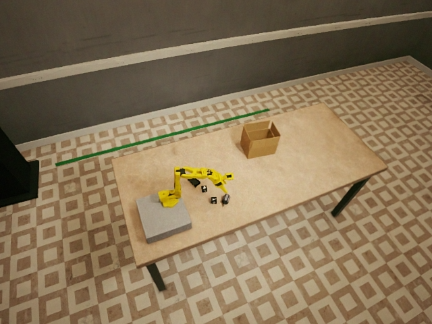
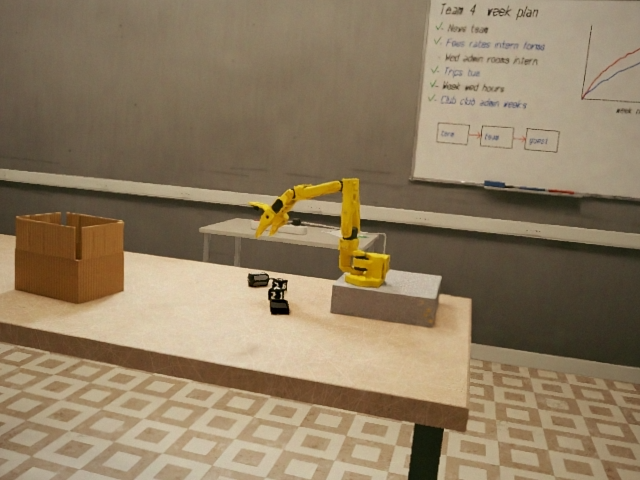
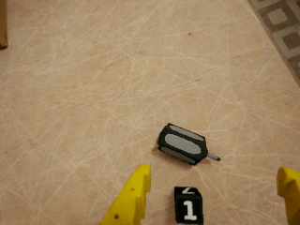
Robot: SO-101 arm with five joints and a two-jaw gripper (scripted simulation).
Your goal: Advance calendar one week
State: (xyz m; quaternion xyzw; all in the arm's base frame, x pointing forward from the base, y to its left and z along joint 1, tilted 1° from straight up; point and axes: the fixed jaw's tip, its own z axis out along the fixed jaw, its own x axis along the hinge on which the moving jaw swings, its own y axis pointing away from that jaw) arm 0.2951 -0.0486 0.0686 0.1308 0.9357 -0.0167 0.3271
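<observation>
My gripper [image 1: 225, 187] [image 2: 265, 235] [image 3: 214, 170] is open and empty, raised above the table. One black cube [image 1: 213, 200] [image 2: 279, 284] [image 3: 188, 210] stands on the table. In the wrist view it shows an upright white 1 on one side and part of another digit on top, low between the fingers but well below them. The other black cube [image 1: 204, 188] [image 2: 276, 294] sits apart, between the first cube and a black tray-like body [image 1: 194, 181] [image 2: 279, 306], probably the calendar. The month's name and the front digits cannot be read.
A black and grey screwdriver-like tool [image 1: 225, 198] [image 2: 258, 279] [image 3: 183, 143] lies close beside the first cube. An open cardboard box [image 1: 263, 148] [image 2: 49, 273] stands farther out. The arm's base is on a grey block [image 1: 165, 219] [image 2: 382, 304].
</observation>
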